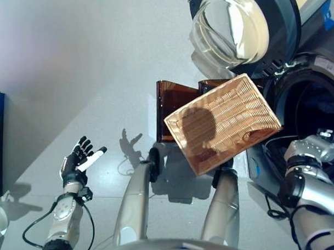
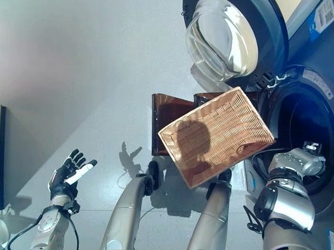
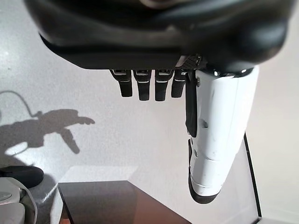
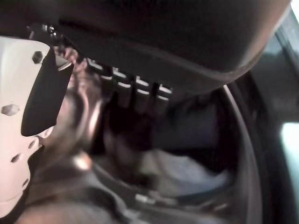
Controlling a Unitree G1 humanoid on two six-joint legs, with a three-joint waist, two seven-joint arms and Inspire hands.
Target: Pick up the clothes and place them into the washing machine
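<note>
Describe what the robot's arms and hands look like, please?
Both arms are silver-grey metal tubes with black joints. The left hand is dark, with slim black fingers and a white cover on its thumb. The right hand is the same dark make, its thumb also covered in white.

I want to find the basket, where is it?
In the eye views the wicker basket sits centre-right on a brown stand, right beside the washing machine's open door.

We see the wicker basket (image 1: 224,124) left of the washing machine's drum opening (image 2: 301,132), below its open door (image 1: 233,28).
</note>
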